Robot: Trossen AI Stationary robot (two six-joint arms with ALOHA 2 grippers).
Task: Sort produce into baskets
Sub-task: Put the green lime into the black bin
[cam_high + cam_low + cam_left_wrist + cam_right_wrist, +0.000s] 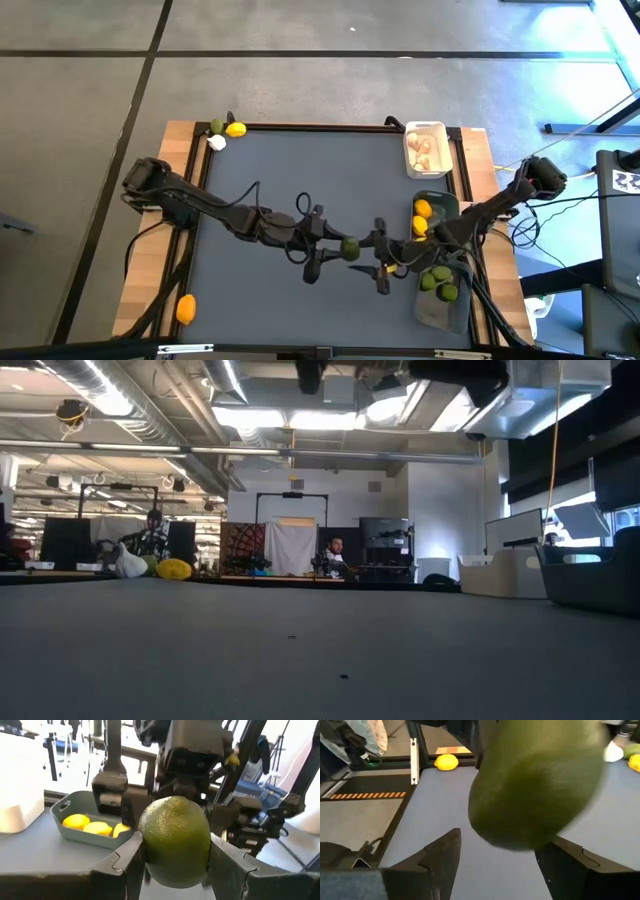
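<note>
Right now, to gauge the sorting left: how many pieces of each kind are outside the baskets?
Lemons: 2
Limes: 2, one lime in the left gripper
Garlic bulbs: 1
Total: 5

i count three baskets [425, 148] beside the dark mat [300, 180]: one white, one grey-green, one translucent. limes [350, 249]: one between my fingers, about three in the translucent basket, one at the mat's far corner. lemons [236, 129]: one there, one off the near corner, three in the grey-green basket. one loose garlic bulb [216, 142]; those in the white basket i can't count.
</note>
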